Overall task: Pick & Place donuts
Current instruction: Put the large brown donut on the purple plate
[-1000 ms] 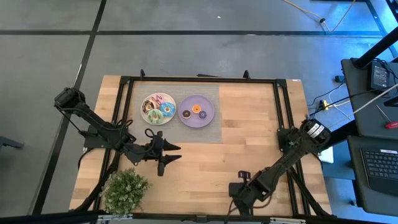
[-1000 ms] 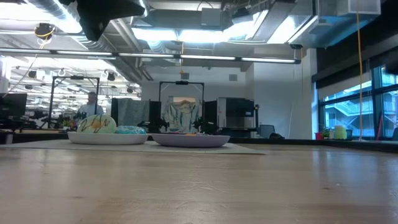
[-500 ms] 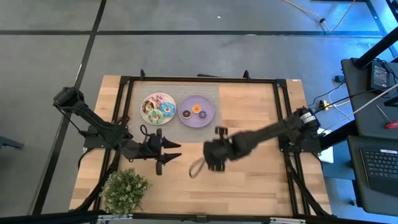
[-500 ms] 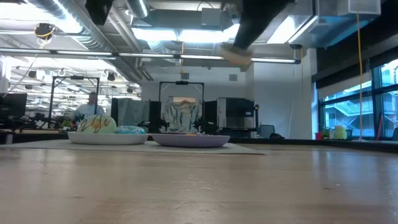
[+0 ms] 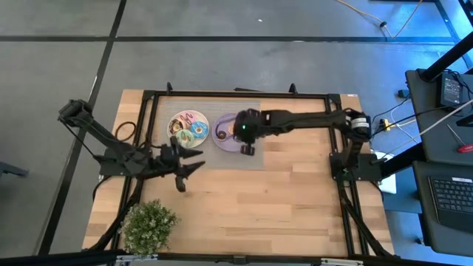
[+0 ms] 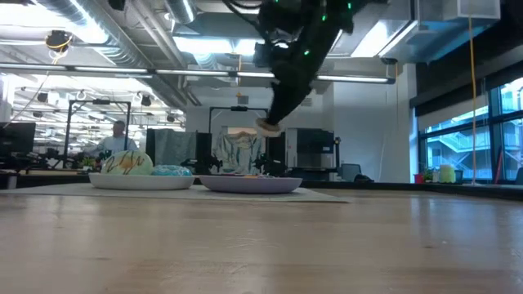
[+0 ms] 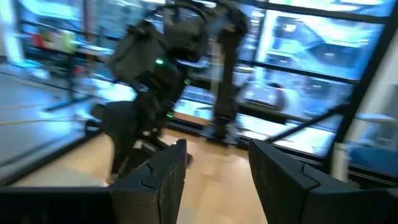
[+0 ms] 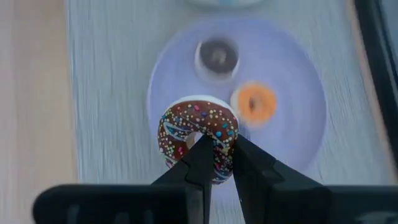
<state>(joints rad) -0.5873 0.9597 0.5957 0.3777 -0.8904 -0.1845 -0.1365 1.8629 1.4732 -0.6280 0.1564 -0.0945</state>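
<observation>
With the right hand (image 8: 216, 163) clamped on the chocolate donut (image 8: 198, 135) above the lilac plate (image 8: 305, 143), lower it onto bare plate clear of the orange mini (image 8: 255, 103) before releasing; the left hand (image 7: 214, 171) waits open.

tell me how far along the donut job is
Mid-carry. The right gripper is shut on the chocolate sprinkled donut, held above the lilac plate, which already holds an orange mini and a dark mini. Left to do: set it down. The left gripper waits open beside the white plate.
</observation>
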